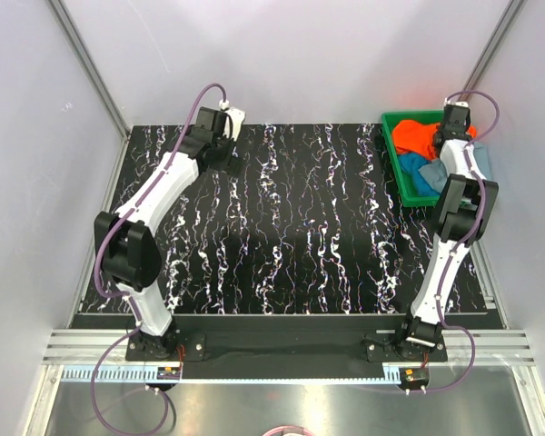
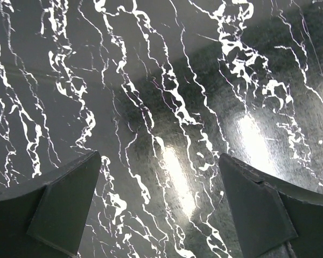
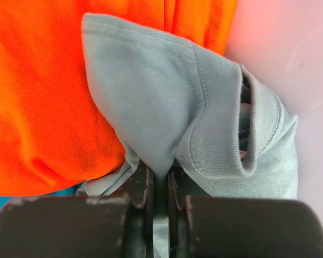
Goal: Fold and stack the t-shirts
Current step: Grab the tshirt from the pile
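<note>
The near stretch of the black marbled table [image 1: 300, 236] has no shirt on it. Over its far left part the left end effector [image 2: 159, 199] hangs with its jaws spread wide, with only bare tabletop between them.

Over at the far right, the right end effector [image 3: 160, 177] has its jaws pinched together on a thin fold of the grey-blue t-shirt [image 3: 161, 97], just beside a hemmed opening; I can't tell whether that is a sleeve or the neck.

That small bite is my worry. If the arm lifts, the weight of the bunched cloth could pull the fold out of the jaws. The orange t-shirt [image 3: 43, 80] lies pressed against the grey-blue one and partly under it, so it may be dragged up or spilled over the rim. A shirt lifted by a single point will probably also come out twisted and need spreading.

The green tray [image 1: 388, 150] at the far right corner holds all three shirts crumpled together: orange at the back, the bright blue t-shirt [image 1: 427, 173] towards the front, and grey-blue on the right, spilling over the tray's edge.
</note>
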Available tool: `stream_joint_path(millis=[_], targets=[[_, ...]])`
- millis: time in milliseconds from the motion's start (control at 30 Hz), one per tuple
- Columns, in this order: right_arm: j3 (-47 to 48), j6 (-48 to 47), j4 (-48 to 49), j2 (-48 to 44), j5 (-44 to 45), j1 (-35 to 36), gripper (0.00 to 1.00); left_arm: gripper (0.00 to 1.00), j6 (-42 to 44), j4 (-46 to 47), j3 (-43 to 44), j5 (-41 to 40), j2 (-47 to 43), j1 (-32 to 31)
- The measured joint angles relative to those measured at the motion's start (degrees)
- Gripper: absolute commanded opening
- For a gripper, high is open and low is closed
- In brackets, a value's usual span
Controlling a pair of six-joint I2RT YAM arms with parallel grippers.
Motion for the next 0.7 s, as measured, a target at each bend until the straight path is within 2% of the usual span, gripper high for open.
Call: stream_joint_path(millis=[200, 467, 700], targets=[[0.2, 2.6, -3.6, -2.7, -3.0, -0.2, 0.00, 0.99, 0.0, 0.1, 0.1, -0.1, 0.0, -0.2], [0.5, 5.0, -10.7, -14.3, -9.0, 1.4, 0.00, 0.99, 0.2, 0.8, -0.1, -2.5, -1.2, -0.7], [1.8, 5.8, -11.1, -19.5, -12.1, 4.6, 0.00, 0.99, 0.2, 1.6, -0.1, -3.5, -5.9, 0.9]])
